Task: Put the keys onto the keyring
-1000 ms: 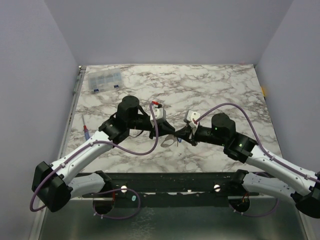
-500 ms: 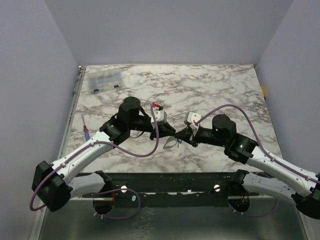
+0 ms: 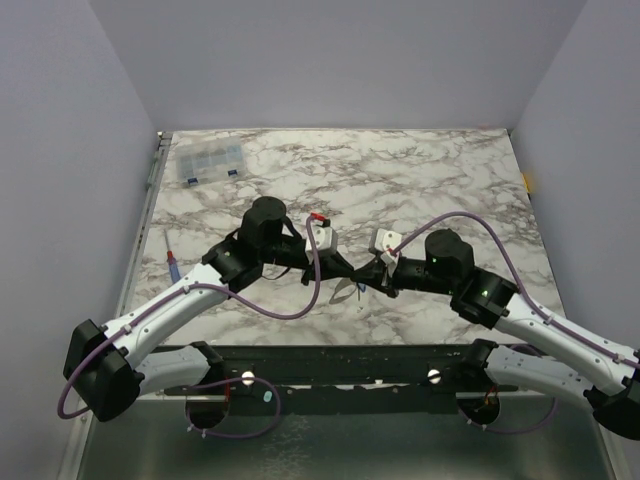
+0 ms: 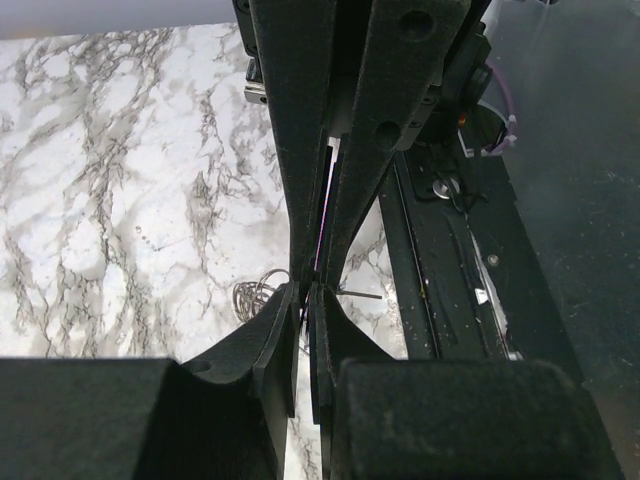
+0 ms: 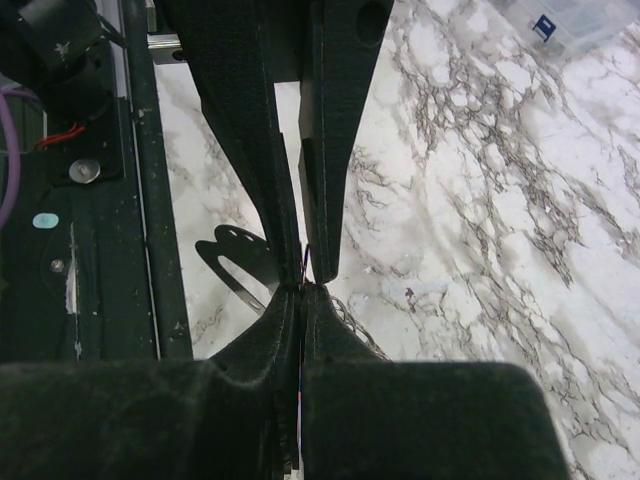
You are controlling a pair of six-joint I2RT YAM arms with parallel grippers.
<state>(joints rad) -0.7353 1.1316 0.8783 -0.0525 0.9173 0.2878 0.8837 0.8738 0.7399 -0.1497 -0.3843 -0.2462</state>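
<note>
Both grippers meet tip to tip above the near middle of the marble table (image 3: 430, 180). My left gripper (image 3: 349, 272) (image 4: 303, 290) has its jaws almost together, with only a slit between them, pinching the keyring. The keyring (image 3: 346, 290) (image 4: 256, 296) (image 5: 356, 322) is a bunch of thin silvery wire loops hanging just below the tips. My right gripper (image 3: 366, 277) (image 5: 303, 290) is shut tight on a thin flat piece seen edge-on, apparently a key. A thin metal sliver (image 4: 361, 295) pokes out beside the tips. Other keys are hidden.
A clear compartment box (image 3: 209, 161) (image 5: 575, 20) stands at the far left corner. A blue-handled, red-tipped screwdriver (image 3: 172, 258) lies by the left edge. The black base rail (image 3: 350, 360) (image 4: 450, 280) runs along the near edge, close under the grippers.
My left gripper has moved slightly nearer. The hanging keyring has shifted with it. The right arm has barely moved.
</note>
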